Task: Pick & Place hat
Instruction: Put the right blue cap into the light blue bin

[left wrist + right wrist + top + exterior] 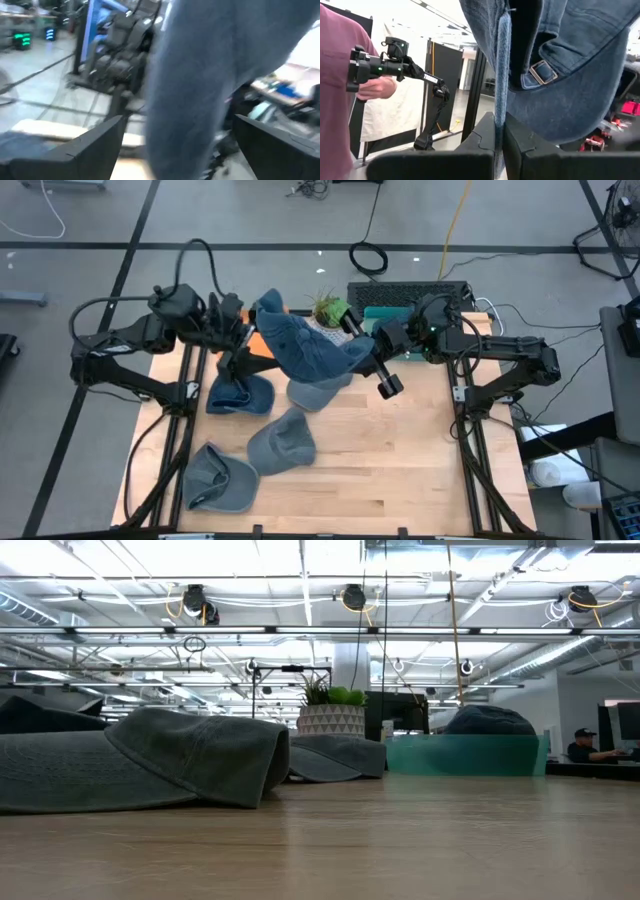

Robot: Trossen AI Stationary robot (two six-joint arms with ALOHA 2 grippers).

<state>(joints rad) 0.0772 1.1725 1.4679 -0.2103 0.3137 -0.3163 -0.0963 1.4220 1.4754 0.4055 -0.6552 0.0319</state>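
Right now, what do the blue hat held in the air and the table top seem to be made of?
The blue hat looks like washed denim or cotton twill: matte, faded, stitched seams, with a metal strap buckle. The right pincer is shut on its edge. The table top looks like pale wood with a smooth, faintly glossy finish, its grain and plank lines showing.

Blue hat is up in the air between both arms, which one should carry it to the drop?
Left. The right gripper is shut on the blue hat's edge; the left gripper looks open around hanging cloth.
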